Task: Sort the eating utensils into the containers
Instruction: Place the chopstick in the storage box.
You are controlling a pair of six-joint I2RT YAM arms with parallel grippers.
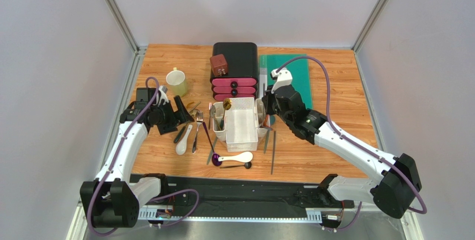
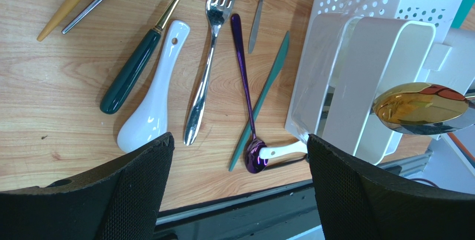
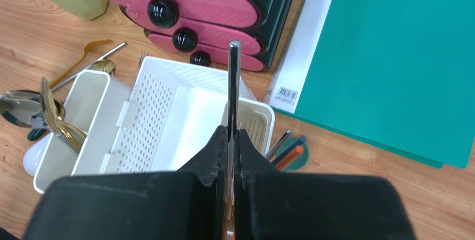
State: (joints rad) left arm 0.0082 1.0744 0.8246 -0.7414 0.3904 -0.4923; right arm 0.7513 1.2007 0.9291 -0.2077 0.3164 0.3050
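The white caddy stands mid-table, with gold spoons upright in its left side bin. My right gripper is shut on a thin dark stick-like utensil that points up over the caddy's right side bin. My left gripper hangs open and empty above loose utensils left of the caddy: a white ceramic soup spoon, a silver fork, a purple spoon, a teal knife and a green-handled gold spoon.
A black-and-pink drawer box stands right behind the caddy, a pale yellow mug to its left, a green mat to its right. Thin sticks lie right of the caddy, and another white spoon lies in front of it.
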